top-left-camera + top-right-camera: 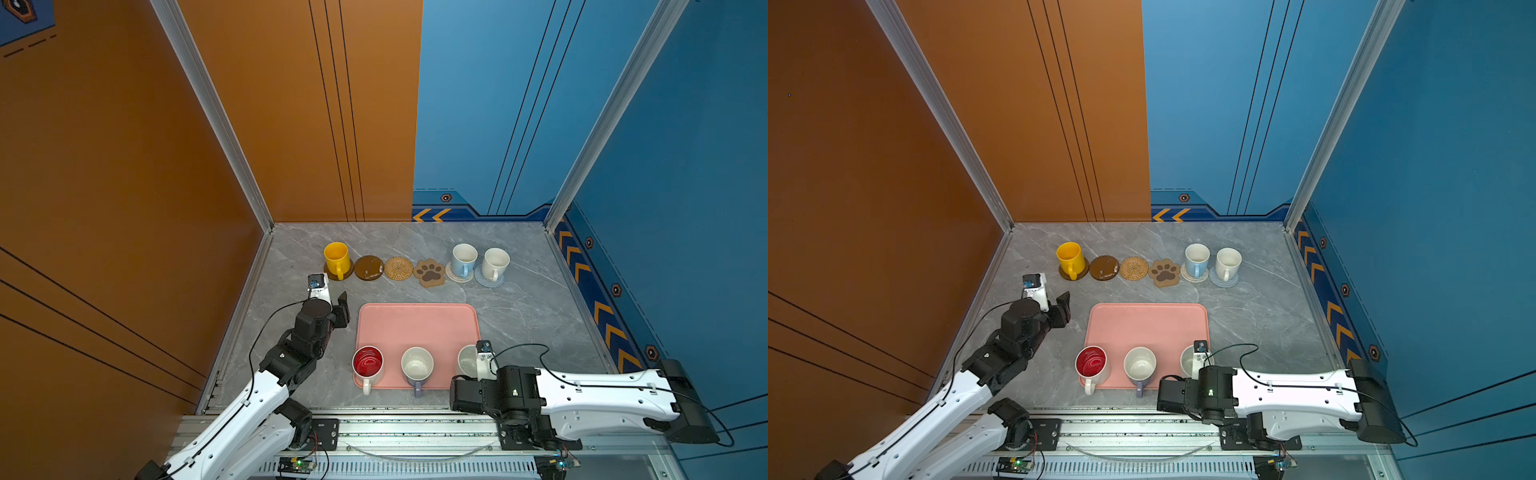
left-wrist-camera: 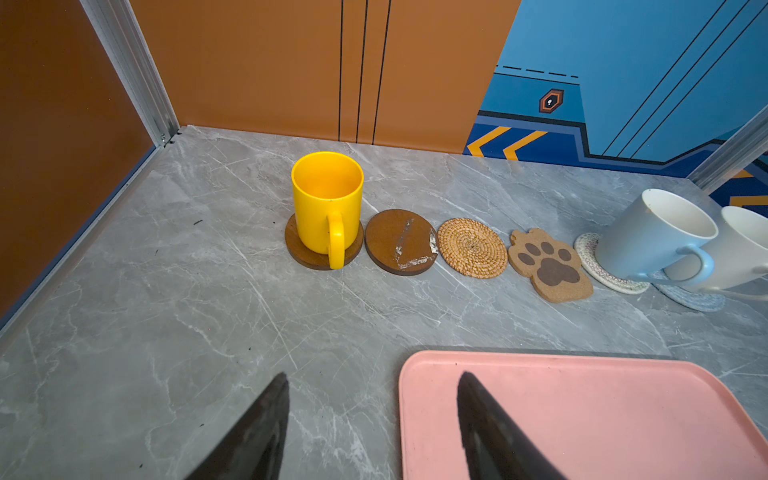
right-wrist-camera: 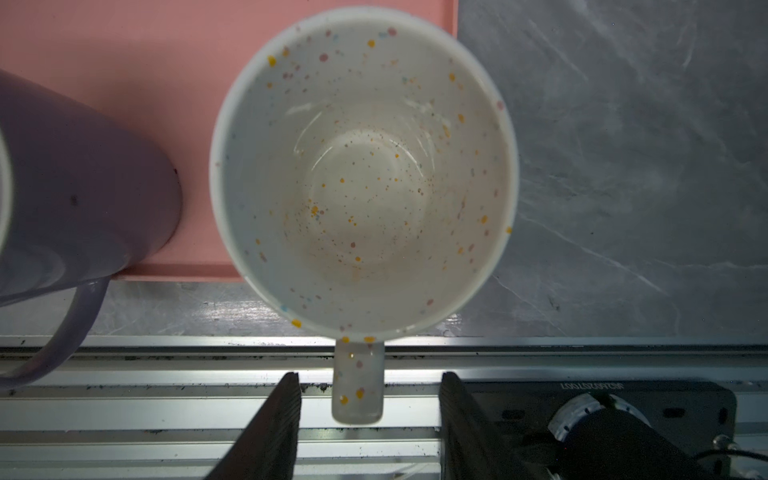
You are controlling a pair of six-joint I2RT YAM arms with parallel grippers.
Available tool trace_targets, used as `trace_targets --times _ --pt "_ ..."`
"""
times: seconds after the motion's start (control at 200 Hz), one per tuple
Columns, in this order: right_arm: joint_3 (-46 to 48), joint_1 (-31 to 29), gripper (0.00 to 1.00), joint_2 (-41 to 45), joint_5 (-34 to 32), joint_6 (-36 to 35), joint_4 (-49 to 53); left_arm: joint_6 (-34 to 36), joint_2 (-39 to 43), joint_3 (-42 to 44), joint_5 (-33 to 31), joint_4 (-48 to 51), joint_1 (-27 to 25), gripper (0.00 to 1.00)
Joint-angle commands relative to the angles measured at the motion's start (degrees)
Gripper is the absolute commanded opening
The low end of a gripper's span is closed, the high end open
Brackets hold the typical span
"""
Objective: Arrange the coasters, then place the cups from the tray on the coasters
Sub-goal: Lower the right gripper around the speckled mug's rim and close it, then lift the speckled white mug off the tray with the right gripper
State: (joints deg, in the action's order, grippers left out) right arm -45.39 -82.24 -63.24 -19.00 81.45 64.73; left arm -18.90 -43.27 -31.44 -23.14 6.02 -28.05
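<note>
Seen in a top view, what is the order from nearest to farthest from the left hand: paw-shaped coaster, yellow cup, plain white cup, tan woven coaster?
1. yellow cup, left end of row
2. tan woven coaster, middle
3. paw-shaped coaster, right of middle
4. plain white cup, right end

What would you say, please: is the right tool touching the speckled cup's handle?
Apart. The right wrist view shows the right tool straddling the speckled cup's handle, with bright rail showing on either side of it.
</note>
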Motion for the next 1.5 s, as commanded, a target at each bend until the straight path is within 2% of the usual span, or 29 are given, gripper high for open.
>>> trace_targets --times 0.0,0.516,1.202,1.422,1.457,1.497 --pt "1.08 1.31 0.5 0.76 0.36 -0.52 -1.45 -0.35 0.89 0.87 0.03 1.19 0.75 0.65" --pt "3.5 5.81 0.4 -1.88 2.45 -3.73 -6.66 -0.33 0.55 1.03 0.04 1.1 1.07 0.65" --pt "5.41 8.23 0.29 -3.2 4.33 -5.2 -8.43 -0.35 0.28 1.07 0.5 0.75 1.56 0.66" --pt "5.75 8.67 0.23 -3.62 4.8 -5.59 -9.44 -0.35 0.27 1.17 0.55 0.84 1.59 0.66" --pt "5.79 8.72 0.19 -3.7 4.83 -5.6 -9.45 -0.35 0.24 1.21 0.55 0.83 1.6 0.66" --pt "5.75 8.81 0.1 -3.86 4.88 -5.6 -9.45 -0.33 0.29 1.21 0.61 0.83 1.59 0.66"
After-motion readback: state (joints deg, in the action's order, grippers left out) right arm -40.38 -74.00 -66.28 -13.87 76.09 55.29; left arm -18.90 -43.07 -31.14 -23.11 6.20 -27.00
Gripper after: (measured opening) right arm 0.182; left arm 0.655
